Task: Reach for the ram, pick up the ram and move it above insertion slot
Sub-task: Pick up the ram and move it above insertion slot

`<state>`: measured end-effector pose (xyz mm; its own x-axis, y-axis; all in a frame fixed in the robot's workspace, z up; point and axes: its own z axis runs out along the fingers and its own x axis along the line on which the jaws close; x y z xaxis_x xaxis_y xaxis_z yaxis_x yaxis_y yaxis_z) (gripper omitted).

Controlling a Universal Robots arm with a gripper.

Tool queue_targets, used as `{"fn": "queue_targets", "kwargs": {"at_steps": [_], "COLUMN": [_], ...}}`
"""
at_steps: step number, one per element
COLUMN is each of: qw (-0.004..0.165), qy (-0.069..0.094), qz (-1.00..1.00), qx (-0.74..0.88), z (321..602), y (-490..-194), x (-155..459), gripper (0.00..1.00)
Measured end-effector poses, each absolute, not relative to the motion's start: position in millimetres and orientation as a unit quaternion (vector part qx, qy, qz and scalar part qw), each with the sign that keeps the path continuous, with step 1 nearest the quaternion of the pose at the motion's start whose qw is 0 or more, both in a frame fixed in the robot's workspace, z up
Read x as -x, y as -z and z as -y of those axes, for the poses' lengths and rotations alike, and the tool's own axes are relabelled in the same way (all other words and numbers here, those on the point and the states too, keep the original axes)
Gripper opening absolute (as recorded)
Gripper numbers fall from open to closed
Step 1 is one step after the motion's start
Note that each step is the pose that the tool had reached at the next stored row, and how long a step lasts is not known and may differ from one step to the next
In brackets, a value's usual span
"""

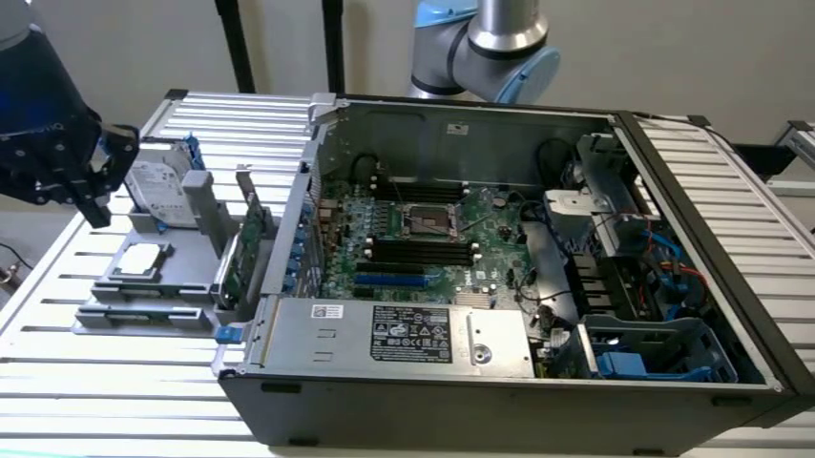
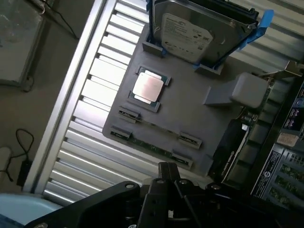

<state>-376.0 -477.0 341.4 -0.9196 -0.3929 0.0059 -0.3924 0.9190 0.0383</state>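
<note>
- Slatted metal table (image 1: 102, 382): carries the tray and everything else.
- Open computer case (image 1: 510, 405): just beside the tray, lid off, board exposed.
- Robot arm (image 1: 491, 43): rises behind the case, on the far side from the tray.
- Gray tray (image 2: 190, 109): the landmark, flat on the table.
- Claw (image 1: 92, 196): hangs over the tray's outer side, away from the case and near the ram. It is shut. It is not touching the ram.
- Hard drive (image 2: 187, 33): propped at one end of the tray.
- Expansion card (image 1: 248, 248): upright on the tray's case-side edge.
- Insertion slot (image 1: 414, 253): inside the case, well apart from the tray, one of several parallel black slots.
- Ram (image 2: 152, 145): lies in clips along the tray edge opposite the hard drive.
- Processor chip (image 2: 148, 87): in the tray's recess, between hard drive and ram.
</note>
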Motion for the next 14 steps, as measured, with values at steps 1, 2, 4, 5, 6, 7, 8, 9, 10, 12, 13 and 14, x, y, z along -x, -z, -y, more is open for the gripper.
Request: {"fn": "queue_targets", "kwargs": {"at_steps": [1,2,4,5,6,7,8,9,10,12,13,14], "qw": [0.007,0.007,0.007,0.008,0.008,0.008,0.008,0.008,0.008,0.009,0.009,0.009], "qy": [0.018,0.018,0.018,0.018,0.018,0.018,0.018,0.018,0.018,0.017,0.017,0.017], "qz": [0.978,0.976,0.972,0.97,0.967,0.965,0.962,0.96,0.957,0.952,0.949,0.946], "qx": [-0.209,-0.218,-0.235,-0.244,-0.253,-0.262,-0.271,-0.279,-0.288,-0.306,-0.315,-0.323], "z": [477.0,477.0,477.0,477.0,477.0,477.0,477.0,477.0,477.0,477.0,477.0,477.1], "y": [-341.3,-341.2,-341.0,-340.9,-340.8,-340.7,-340.6,-340.4,-340.3,-339.9,-339.7,-339.4], "x": [376.0,376.0,376.0,376.0,376.0,376.0,376.0,376.0,376.0,376.0,375.9,376.0], "gripper": [0.1,0.1,0.1,0.1,0.1,0.1,0.1,0.1,0.1,0.1,0.1,0.1]}}
